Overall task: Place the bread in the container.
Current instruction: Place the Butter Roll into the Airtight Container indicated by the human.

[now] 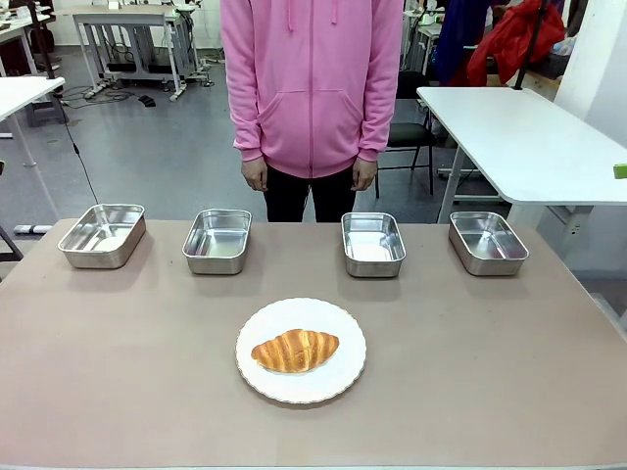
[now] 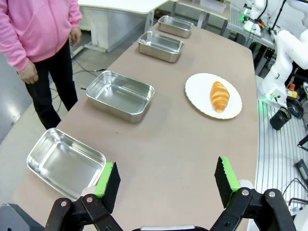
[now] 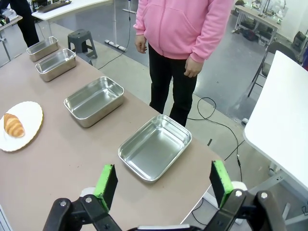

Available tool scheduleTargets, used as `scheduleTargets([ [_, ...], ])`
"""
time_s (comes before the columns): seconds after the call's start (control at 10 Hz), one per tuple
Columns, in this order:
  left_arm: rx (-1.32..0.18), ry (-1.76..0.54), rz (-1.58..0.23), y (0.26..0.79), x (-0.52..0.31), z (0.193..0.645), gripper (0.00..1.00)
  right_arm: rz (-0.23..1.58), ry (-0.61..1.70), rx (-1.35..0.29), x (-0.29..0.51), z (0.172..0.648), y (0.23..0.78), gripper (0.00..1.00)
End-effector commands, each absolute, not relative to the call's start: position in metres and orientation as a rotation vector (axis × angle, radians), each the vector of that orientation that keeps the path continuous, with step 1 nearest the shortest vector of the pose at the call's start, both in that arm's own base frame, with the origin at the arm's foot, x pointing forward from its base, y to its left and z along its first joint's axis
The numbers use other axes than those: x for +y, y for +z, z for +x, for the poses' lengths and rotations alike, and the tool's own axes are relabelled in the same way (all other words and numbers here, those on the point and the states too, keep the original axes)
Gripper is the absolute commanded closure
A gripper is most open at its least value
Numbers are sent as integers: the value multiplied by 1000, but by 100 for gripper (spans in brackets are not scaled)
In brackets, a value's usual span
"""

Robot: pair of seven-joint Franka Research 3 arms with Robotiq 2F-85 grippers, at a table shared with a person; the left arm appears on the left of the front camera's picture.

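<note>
left hand [image 2: 166, 175] and right hand [image 3: 162, 183] hung spread, empty. bread [image 1: 295, 351] lay on plate [image 1: 333, 384], four pans [image 1: 217, 240] at its 12 o'clock. a gentle pinch across its thick middle seemed best.

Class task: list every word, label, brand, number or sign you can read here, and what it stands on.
No readable text anywhere.
The bread, white plate, steel pans and pink hoodie carry no print that shows; background equipment is too small to tell.
</note>
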State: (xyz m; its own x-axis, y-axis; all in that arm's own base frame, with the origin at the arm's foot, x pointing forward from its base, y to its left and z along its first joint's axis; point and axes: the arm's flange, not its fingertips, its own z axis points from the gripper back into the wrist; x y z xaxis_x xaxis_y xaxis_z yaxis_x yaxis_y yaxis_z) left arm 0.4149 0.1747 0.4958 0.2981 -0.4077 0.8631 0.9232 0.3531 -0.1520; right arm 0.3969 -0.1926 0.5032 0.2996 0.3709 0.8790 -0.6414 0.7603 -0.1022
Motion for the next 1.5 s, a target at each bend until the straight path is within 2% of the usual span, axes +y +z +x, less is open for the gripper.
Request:
scheduleTargets([
  [0.0,-840,-1010,-747,498,174,414,0,294,692,-1080,-191,396,504,0],
  [1.4,-840,-1010,-747,498,174,414,0,294,692,-1080,-191,396,504,0],
])
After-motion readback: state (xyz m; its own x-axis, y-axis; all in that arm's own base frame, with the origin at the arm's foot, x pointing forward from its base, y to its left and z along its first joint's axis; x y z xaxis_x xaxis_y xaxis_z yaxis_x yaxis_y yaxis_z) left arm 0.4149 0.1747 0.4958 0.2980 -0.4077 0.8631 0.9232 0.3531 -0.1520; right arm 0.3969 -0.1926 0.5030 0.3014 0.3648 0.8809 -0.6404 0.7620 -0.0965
